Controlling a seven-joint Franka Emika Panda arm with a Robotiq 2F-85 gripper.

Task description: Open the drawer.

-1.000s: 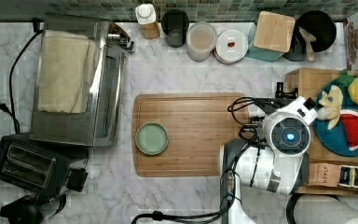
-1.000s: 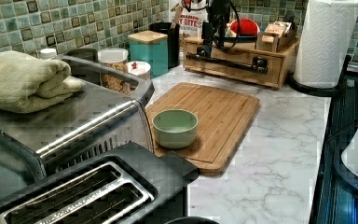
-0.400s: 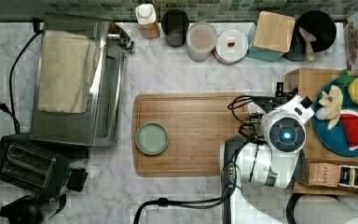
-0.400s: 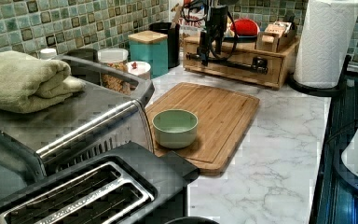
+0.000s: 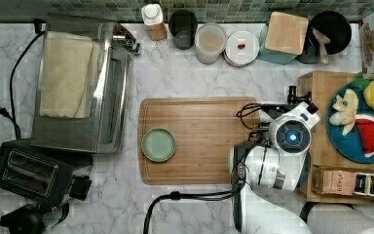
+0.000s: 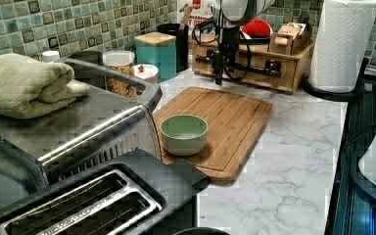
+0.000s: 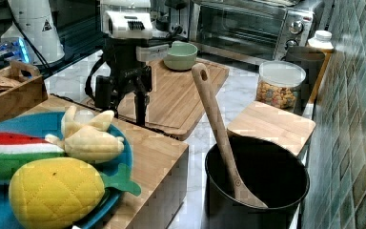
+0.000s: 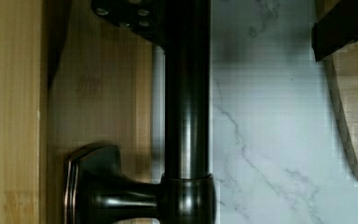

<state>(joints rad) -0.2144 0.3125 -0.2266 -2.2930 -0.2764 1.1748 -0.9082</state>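
Light-wood drawer w/ long black bar handle sits upper centre of left view, on white marble counter. Black gripper hangs at the handle's front; jaws' state: can't tell. Bamboo cutting board w/ pale green bowl lies just beside.

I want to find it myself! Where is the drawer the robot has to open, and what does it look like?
Look past the big cutting board to the light-wood box holding toy fruit. The drawer is in the box's front, facing the board. Its long black bar handle gives it away; the board has none.
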